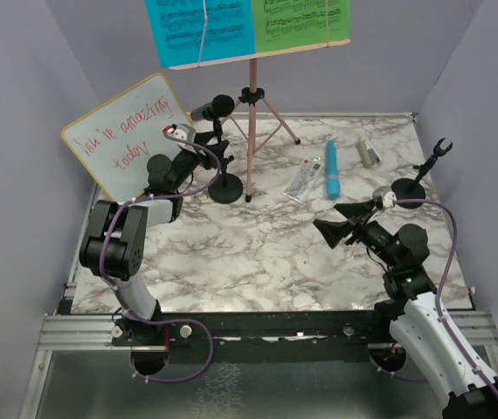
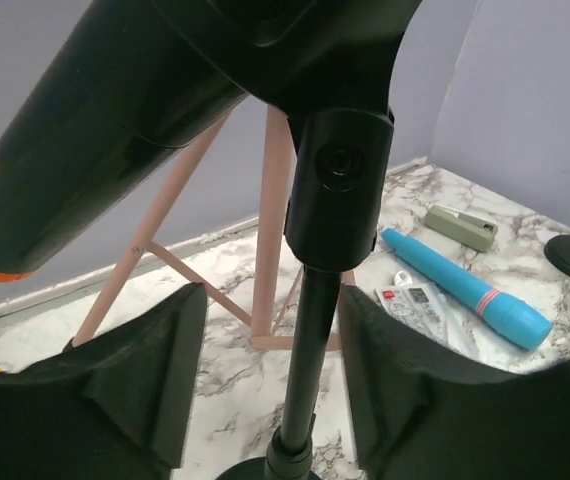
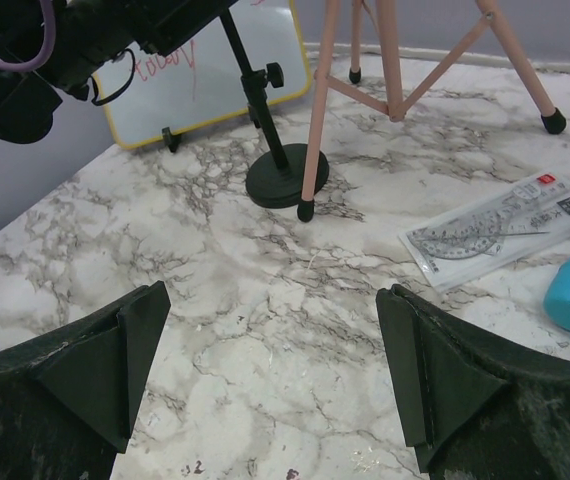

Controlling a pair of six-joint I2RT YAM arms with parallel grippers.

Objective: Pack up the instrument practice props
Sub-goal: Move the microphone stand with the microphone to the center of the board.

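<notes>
Left gripper (image 2: pixel 273 300) stood unclenched, fingers astride the upright post of the mic holder (image 2: pixel 315 320) at the table's eleven o'clock, neither pad touching. Post axis ran six to twelve; black microphone (image 2: pixel 95 130) clipped on top. Right gripper (image 1: pixel 341 223) gaped empty, well apart toward four o'clock.

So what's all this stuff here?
Music stand: 1, pink, back centre.
Music sheets: 2, blue and green, on the stand.
Mic holders: 2, black, left and far right.
Black microphone: 1, in left holder.
Blue microphone: 1, lying right of centre.
Whiteboard: 1, yellow frame, back left.
Ruler packet: 1, white, beside blue microphone.
Rectangular block: 1, grey-green, back right.
Table: 1, marbled.
Left gripper: 1, black, open around left holder's pole.
Right gripper: 1, black, open, empty.
</notes>
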